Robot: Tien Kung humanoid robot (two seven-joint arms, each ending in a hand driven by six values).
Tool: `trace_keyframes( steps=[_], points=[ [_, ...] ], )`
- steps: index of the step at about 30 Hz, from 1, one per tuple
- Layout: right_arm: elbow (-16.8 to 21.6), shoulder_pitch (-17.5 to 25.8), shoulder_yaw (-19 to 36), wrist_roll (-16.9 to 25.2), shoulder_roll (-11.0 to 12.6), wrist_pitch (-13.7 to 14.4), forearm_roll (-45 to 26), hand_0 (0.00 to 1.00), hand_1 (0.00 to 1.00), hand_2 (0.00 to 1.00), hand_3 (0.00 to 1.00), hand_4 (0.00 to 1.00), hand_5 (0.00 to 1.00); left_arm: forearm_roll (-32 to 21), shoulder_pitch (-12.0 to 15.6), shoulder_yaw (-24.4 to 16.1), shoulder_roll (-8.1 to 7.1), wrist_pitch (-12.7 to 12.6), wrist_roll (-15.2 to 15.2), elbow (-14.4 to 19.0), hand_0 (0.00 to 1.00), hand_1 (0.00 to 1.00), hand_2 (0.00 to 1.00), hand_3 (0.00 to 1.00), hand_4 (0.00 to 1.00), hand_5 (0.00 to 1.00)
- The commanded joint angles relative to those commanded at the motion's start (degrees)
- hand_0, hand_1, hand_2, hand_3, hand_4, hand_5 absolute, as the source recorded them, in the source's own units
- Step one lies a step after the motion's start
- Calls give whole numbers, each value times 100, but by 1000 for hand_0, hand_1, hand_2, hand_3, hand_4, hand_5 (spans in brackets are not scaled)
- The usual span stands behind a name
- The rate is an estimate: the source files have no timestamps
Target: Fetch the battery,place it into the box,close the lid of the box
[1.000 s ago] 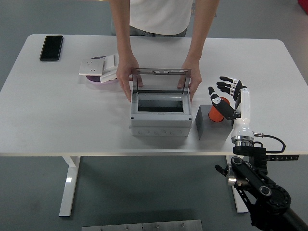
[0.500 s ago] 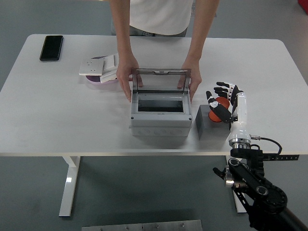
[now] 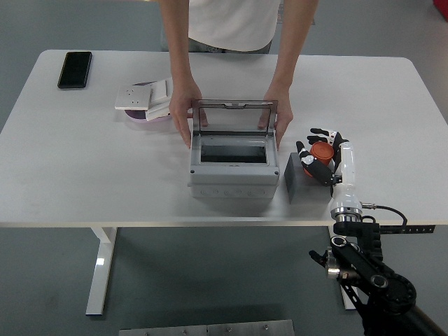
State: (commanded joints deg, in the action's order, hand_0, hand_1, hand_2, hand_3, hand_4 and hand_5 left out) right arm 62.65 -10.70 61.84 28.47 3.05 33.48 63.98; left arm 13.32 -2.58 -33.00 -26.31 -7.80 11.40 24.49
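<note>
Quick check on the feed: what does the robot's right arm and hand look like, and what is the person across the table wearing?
The right hand has black fingers with white parts nearer the knuckles. Behind it come a white forearm, a silver wrist ring and a black jointed arm with a thin black cable. The person wears a white short-sleeved top; the forearms are uncovered.

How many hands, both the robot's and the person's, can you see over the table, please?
3: the person's two hands hold the open grey plastic box at its sides; the robot's black right hand curls around the orange cylindrical battery. The left hand is out of view.

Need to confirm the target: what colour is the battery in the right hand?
Orange, clear in the head view: battery in the right hand.
</note>
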Motion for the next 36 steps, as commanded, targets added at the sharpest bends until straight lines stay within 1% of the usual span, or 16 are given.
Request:
trace_keyframes(
  steps=[11, 12, 17, 18, 23, 24, 29, 30, 35, 36],
  points=[
    [-16, 15, -99, -68, -1, 21, 33, 658, 618, 573, 620, 806, 139, 62, -15, -44, -2, -13, 12, 0, 613, 738, 574, 555, 385, 2],
    [-16, 15, -105, -73, -2, 23, 33, 657, 627, 604, 639, 753, 98, 70, -17, -48, -3, -13, 15, 0, 613, 738, 574, 555, 384, 2],
    [-16, 4, -130, -112, 1, 40, 63, 657, 627, 604, 639, 753, 98, 90, -32, -61, -8, -9, 19, -3, 613, 738, 574, 555, 384, 2],
    [-16, 3, -134, -118, 1, 42, 67, 642, 627, 597, 631, 615, 30, 98, -36, -67, -9, -9, 22, -4, 612, 738, 574, 556, 384, 2],
    [-19, -9, -157, -153, 5, 59, 94, 642, 627, 597, 631, 615, 30, 128, -48, -83, -11, -7, 33, -4, 612, 738, 574, 556, 384, 2],
    [-19, -12, -161, -161, 7, 65, 99, 625, 628, 594, 627, 547, 52, 133, -51, -87, -12, -8, 35, -4, 612, 738, 574, 555, 383, 2],
    [-18, -15, -172, -204, 17, 72, 114, 625, 628, 594, 627, 547, 52, 131, -56, -88, -15, -11, 32, -3, 612, 738, 574, 555, 383, 2],
    [-20, -14, -174, -213, 17, 73, 116, 632, 625, 588, 615, 410, 36, 132, -56, -89, -15, -11, 32, -2, 612, 738, 575, 556, 382, 2],
    [-28, -11, -183, -268, 24, 78, 147, 632, 625, 588, 615, 410, 36, 135, -63, -99, -21, -16, 32, -1, 612, 738, 575, 556, 382, 2],
    [-31, -10, -182, -273, 26, 74, 146, 628, 621, 586, 601, 369, 9, 133, -64, -98, -22, -17, 31, -1, 611, 738, 576, 556, 381, 2]
  ],
)
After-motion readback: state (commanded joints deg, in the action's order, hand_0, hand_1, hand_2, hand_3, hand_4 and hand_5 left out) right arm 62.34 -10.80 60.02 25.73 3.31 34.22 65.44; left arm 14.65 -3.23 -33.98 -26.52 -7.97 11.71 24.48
